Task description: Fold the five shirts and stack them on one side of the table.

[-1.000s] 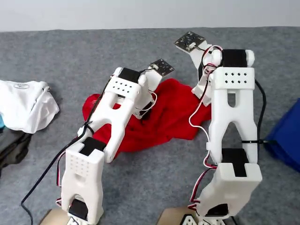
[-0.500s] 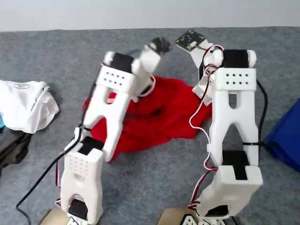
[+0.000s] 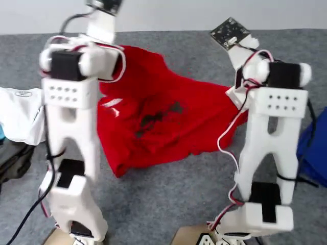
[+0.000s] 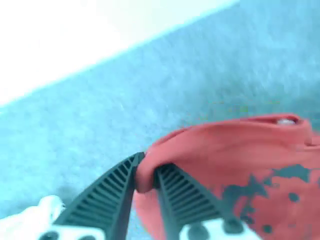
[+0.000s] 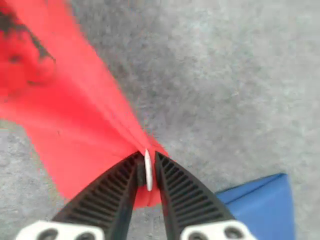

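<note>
My left fingers (image 4: 131,172) are pinched narrow on a bunched edge of the red shirt (image 4: 225,150), the cloth squeezed between the ribbed black pads. My right fingers (image 5: 127,175) are just as tight on another gathered edge of the same shirt, with folds fanning away from the grip.

From above, the left arm (image 3: 69,87) stands tall on the left of the counter (image 3: 179,204), its wrist raised toward the far edge, and the shirt's corner climbs up to it. The right arm (image 3: 276,107) leans forward on the right, its wrist beside the shirt's other side.

The red shirt hangs spread between the two arms with the dark print on its front facing up. Its far left corner is lifted and its near hem lies rumpled on the grey surface.

A white shirt (image 3: 20,115) sits crumpled at the left edge, well apart from the red one. A blue shirt (image 3: 314,153) lies at the right edge, near the right arm.
</note>
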Motion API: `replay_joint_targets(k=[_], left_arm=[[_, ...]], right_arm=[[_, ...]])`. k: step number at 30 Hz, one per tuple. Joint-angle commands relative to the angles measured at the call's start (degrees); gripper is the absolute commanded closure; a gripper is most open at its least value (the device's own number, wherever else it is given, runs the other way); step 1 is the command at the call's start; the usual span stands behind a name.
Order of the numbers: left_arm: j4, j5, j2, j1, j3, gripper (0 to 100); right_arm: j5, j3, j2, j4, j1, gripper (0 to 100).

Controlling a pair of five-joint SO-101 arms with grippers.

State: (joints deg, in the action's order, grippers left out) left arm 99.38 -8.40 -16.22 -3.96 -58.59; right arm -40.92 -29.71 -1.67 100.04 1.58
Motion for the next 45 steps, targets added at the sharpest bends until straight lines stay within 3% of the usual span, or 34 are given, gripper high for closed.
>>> replay_joint_targets(k=[1,14,21,31,36,41,45], left_arm=[[1.05,0.53,9.32,1.49,-2.07,99],[-2.37,-0.09,30.07,2.46,-2.07,100],[-8.09,-6.51,37.98,2.46,-2.07,100],[-8.00,-8.70,45.01,2.55,-1.71,100],[-7.91,-8.70,44.75,2.55,-0.48,100],[-8.62,-8.62,41.32,3.60,9.71,100],[-16.62,-8.35,35.78,6.95,18.15,100]], right_arm=[[-3.08,-0.79,-7.60,-2.07,0.92,98.8],[-12.04,-0.79,-23.43,-14.02,0.75,98.8],[-13.19,-0.79,-28.79,-22.46,0.84,98.8],[-17.14,-0.79,-35.82,-22.99,1.10,98.8],[-19.08,-0.35,-34.51,-22.55,1.19,98.8],[-18.90,-0.35,-27.74,-22.55,1.19,98.8],[-17.93,-0.35,-19.30,-24.31,1.19,98.8]])
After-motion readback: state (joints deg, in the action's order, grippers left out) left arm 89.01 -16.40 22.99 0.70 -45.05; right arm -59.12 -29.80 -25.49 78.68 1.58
